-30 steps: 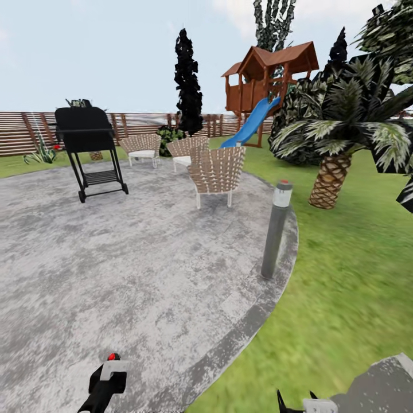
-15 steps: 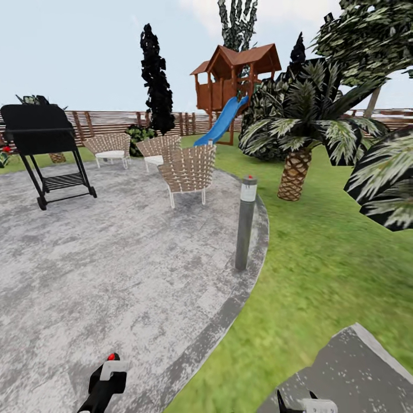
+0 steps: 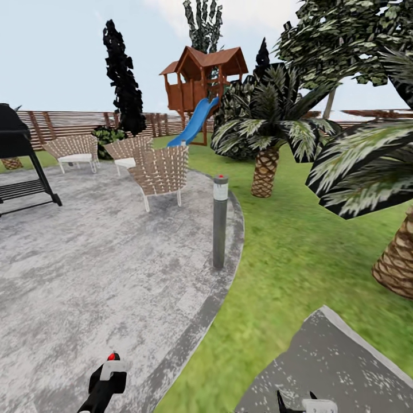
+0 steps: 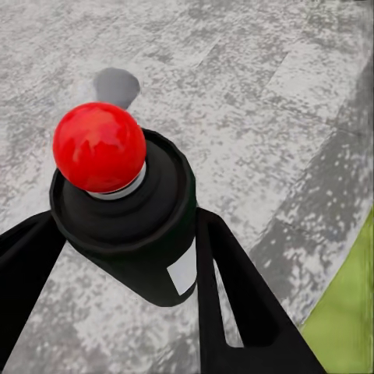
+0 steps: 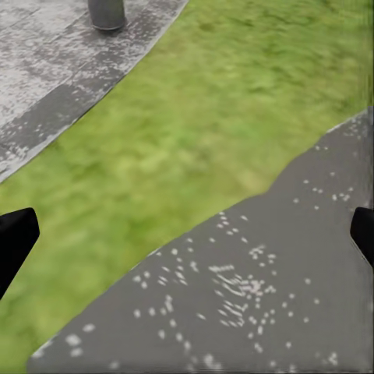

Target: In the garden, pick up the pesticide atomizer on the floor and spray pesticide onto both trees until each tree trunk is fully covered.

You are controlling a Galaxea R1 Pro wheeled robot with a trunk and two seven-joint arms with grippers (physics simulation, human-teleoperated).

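View swung right past black grill [image 3: 17,155] | left gripper [image 4: 117,257] fingers clamping black red-tipped pesticide atomizer [image 4: 117,210] | right gripper [image 5: 187,234] spread empty | risk: clipping grey bollard light [image 3: 220,221] while turning

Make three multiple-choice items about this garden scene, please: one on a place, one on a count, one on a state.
1. Where does the grey bollard lamp stand?
A. on the grey paved patio's edge
B. beside the blue slide
C. under the black grill

2. How many woven wicker chairs show in the head view?
A. one
B. three
C. five

3. What is the left gripper doing?
A. open, holding nothing
B. shut on the black, red-tipped pesticide atomizer
C. gripping a chair

Answers: 1 A, it rises where paving meets grass. 2 B, three stand together. 3 B, the fingers flank the can.
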